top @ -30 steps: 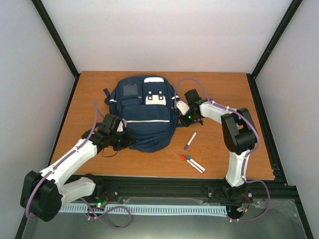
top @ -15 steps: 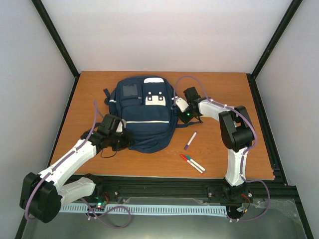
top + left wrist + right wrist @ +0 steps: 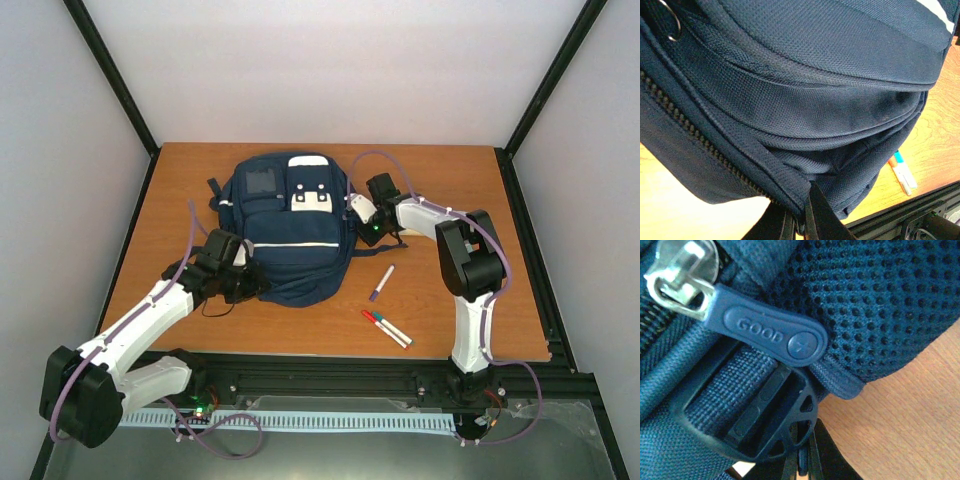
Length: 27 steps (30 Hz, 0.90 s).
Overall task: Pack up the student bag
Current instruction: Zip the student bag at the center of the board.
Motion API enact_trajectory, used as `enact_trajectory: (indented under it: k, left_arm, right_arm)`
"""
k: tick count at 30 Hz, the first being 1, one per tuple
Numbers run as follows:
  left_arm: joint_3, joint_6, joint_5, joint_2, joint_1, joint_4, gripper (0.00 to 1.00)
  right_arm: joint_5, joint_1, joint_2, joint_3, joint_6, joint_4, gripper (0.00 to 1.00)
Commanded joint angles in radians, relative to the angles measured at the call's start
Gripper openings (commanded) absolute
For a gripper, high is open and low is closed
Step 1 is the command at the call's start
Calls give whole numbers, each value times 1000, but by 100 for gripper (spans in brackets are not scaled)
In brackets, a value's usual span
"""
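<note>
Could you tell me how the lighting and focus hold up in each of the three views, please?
Top external: soft, even light, only faint shadows beside the student bag. Left wrist: bag fabric sharp, but the table at lower left is washed out. Right wrist: very close, the zipper pull lettering readable, glare on the metal slider, frame bottom blurred.

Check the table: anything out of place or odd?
Nothing spilled or damaged. Loose on the table right of the student bag lie a purple marker and a red and blue marker pair side by side.
</note>
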Motion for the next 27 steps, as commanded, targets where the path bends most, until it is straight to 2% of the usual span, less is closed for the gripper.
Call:
enact_trajectory:
  k: [1, 4, 6, 8, 9, 11, 12, 14, 16, 17, 18, 19, 21, 23, 25, 27]
  left_arm:
    - [21, 44, -3, -17, 3, -41, 1]
    - [22, 47, -10, -10, 6, -41, 1]
    - [29, 49, -21, -7, 9, -41, 4]
    - [39, 52, -30, -7, 11, -46, 12]
    - [45, 55, -33, -7, 11, -49, 21]
    - [57, 60, -38, -5, 13, -55, 46]
    - [64, 62, -41, -3, 14, -57, 54]
    - [83, 70, -49, 4, 14, -62, 65]
    - [107, 84, -64, 17, 14, -66, 72]
    - [123, 94, -73, 25, 14, -70, 75]
    - [143, 106, -81, 33, 14, -72, 78]
    - [172, 126, -87, 41, 14, -71, 82]
    - [206, 179, -54, 33, 14, -30, 83]
    - [221, 205, -23, -8, 14, 51, 91]
    - [248, 204, -55, -43, 14, 112, 99]
    - [306, 217, -113, -50, 14, 118, 100]
  right_arm:
    - [99, -44, 7, 25, 18, 103, 3]
    - [78, -45, -13, 23, 32, 78, 6]
    - [55, -45, -57, 3, 39, 62, 15]
    - [28, -45, -113, -22, 44, 45, 25]
    - [13, -45, -143, -36, 45, 33, 30]
    - [-11, -45, -208, -59, 56, 10, 42]
    - [-24, -45, -244, -70, 64, -1, 46]
    - [-52, -45, -311, -87, 77, -23, 51]
    - [-94, -46, -373, -87, 91, -52, 55]
    - [-110, -46, -407, -86, 102, -63, 61]
    - [-131, -46, -443, -85, 113, -72, 86]
    - [-157, -46, -481, -86, 121, -78, 98]
    - [-231, -45, -565, -98, 175, -80, 100]
    - [-338, -45, -633, -98, 205, -92, 100]
    - [-370, -45, -665, -71, 224, -119, 100]
    - [-386, -45, -692, -38, 188, -148, 100]
